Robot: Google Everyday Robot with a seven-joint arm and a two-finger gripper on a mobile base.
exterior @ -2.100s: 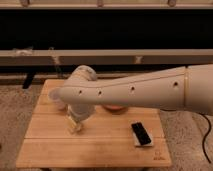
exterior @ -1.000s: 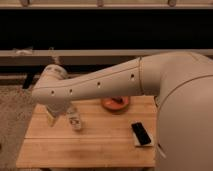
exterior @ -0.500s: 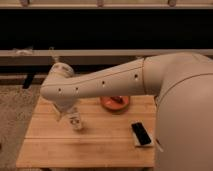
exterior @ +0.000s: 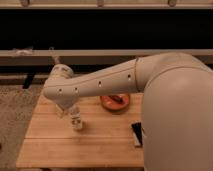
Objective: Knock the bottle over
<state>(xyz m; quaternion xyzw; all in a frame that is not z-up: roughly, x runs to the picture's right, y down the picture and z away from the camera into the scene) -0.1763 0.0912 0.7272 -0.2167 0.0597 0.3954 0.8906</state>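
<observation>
Arm has swung slightly right since half a second ago; gripper now sits lower over the table's left side. Gripper (exterior: 70,111) hangs below the elbow, touching or just beside the bottle (exterior: 76,121), which stays upright at about 9 o'clock on the wooden table (exterior: 100,142). Orange bowl (exterior: 115,103) at 12 o'clock, black phone-like object (exterior: 136,134) at 3 o'clock. Dark shelf wall behind; speckled carpet (exterior: 15,115) left.
</observation>
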